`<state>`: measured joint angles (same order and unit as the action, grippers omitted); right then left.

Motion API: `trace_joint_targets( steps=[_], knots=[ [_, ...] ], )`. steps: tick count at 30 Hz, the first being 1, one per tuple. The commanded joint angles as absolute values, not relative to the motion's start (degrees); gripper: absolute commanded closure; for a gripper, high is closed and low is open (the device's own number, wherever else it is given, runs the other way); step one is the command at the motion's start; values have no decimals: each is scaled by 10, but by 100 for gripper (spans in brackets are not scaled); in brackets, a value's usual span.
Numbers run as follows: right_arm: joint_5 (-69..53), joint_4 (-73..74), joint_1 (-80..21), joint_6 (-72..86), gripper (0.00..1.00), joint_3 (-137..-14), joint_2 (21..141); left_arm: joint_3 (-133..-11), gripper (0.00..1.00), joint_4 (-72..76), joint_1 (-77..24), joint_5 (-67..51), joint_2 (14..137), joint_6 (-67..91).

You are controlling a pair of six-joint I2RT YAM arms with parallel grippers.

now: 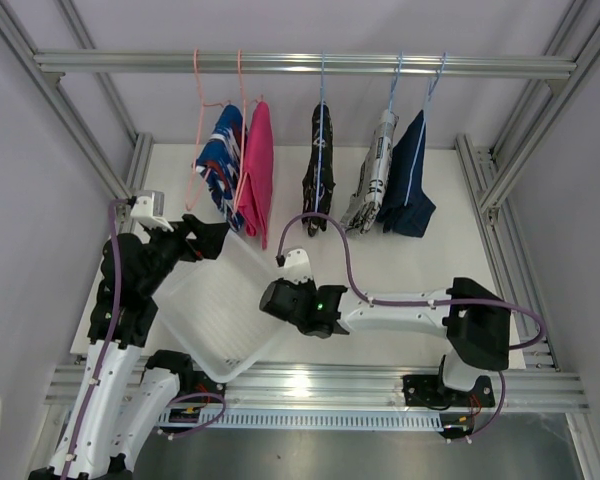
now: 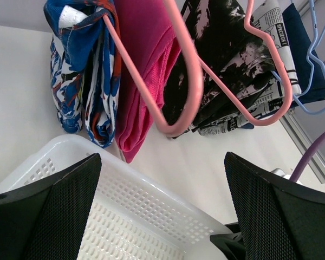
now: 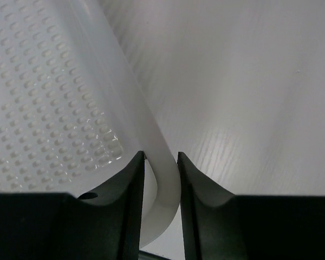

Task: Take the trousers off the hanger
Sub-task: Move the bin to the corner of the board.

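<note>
bright, even overhead light, with soft shadows on the white tabletop (image 1: 420,270). glare streaks the silver aluminium front rail (image 1: 310,380). the white perforated plastic basket (image 3: 43,108) washes out; the dark blue denim trousers (image 1: 408,185) lose fold detail.

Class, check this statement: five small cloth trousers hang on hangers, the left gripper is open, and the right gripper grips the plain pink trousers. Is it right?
One error: the right gripper grips the rim of the white perforated plastic basket, not the plain pink trousers, as the right wrist view shows. The rest stands.
</note>
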<state>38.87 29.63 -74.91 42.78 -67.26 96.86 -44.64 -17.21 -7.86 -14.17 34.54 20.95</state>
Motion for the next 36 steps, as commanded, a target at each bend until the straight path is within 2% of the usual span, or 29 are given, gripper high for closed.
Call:
trace_joint_targets(
  steps=[1,2,6,10,18,22,27,29,34,35,36],
  knots=[
    [349,287,-731,320,97,-692,969,-454,1,-165,-74,-149,345,203],
    [338,289,-723,294,100,-696,967,-454,1,-165,-74,-149,345,202],
    [288,328,-668,217,100,-711,942,-454,1,-166,-74,-148,344,200],
    [202,306,-609,164,100,-673,885,-453,1,-165,-74,-149,345,200],
    [155,366,-532,59,100,-662,833,-453,1,-166,-74,-152,346,200],
    [104,348,-495,-6,100,-645,824,-453,1,-165,-74,-152,346,200],
    [104,354,-450,-14,93,-661,868,-453,1,-164,-74,-154,346,200],
    [112,354,-436,-6,87,-661,895,-453,1,-164,-74,-156,345,201],
    [115,356,-439,-1,81,-665,937,-453,1,-164,-74,-160,349,202],
    [127,354,-444,13,75,-666,940,-453,1,-164,-74,-162,348,202],
    [128,354,-447,23,75,-667,948,-454,0,-165,-74,-163,349,201]
  ],
)
